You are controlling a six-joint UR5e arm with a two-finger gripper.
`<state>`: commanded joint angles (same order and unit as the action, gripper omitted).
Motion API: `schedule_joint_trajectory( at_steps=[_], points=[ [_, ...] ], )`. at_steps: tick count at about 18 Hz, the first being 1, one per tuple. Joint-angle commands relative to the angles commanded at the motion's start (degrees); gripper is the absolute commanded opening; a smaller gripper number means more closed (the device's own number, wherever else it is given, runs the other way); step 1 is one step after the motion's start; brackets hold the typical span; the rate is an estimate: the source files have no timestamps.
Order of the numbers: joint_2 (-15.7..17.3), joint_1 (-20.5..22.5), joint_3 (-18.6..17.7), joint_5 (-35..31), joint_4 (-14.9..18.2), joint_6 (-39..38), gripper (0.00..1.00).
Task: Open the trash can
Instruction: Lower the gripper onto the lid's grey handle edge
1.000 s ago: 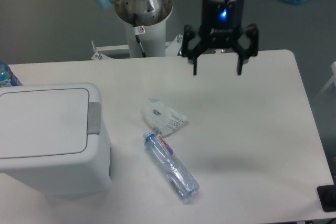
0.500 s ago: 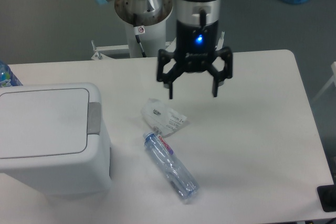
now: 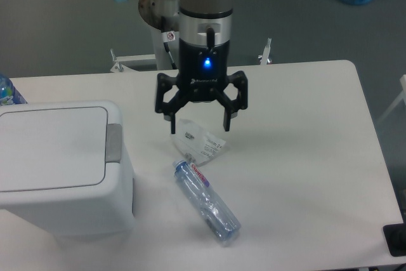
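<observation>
we see the trash can (image 3: 60, 169) at the tabletop's (image 3: 304, 144) left edge, lid flat and closed, long axis left-right, grey tab (image 3: 113, 143) facing right. the gripper (image 3: 198, 126) hangs with jaws spread above a plastic wrapper (image 3: 202, 144), beside a bottle (image 3: 207, 202). grey floor (image 3: 57, 23) lies behind.

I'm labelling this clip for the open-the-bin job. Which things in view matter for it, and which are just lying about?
Part of the job:
- trash can, lid down
- grey tab on its rim
- tool, open, above the table and apart from the can

Just lying about:
- clear plastic bottle, on its side
- crumpled wrapper, under the tool
- bottle top at the left edge
</observation>
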<state>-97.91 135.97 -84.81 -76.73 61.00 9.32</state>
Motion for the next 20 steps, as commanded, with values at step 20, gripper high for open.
schedule_joint_trajectory(
  at_steps=[20],
  points=[
    [-1.8,-4.3,-0.5,-0.1,0.0,-1.1,1.00]
  ],
)
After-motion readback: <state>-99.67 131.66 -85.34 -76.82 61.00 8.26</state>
